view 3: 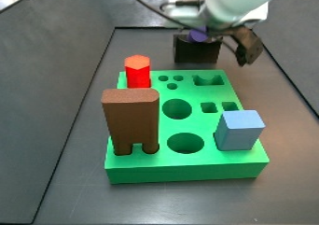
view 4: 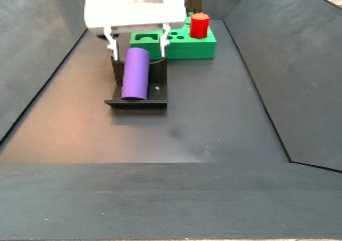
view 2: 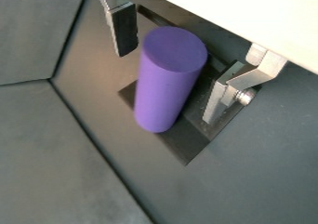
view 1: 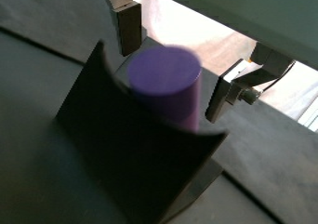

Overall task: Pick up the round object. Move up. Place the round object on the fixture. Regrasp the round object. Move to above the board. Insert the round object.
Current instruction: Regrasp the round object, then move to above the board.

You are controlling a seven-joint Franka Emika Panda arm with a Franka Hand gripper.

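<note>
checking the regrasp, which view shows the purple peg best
A wrist view shows the round object best: its whole length lies on the fixture, between the open gripper's fingers. A side view also shows its length, smaller. In the remaining side view the gripper hides nearly all of it.

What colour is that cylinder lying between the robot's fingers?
The round object is purple, clearest in a wrist view, with the gripper astride it on the dark fixture.

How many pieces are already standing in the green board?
3: a red hexagonal peg at a back corner, a brown arch block in front, a blue cube opposite. The gripper straddles the purple peg.
</note>
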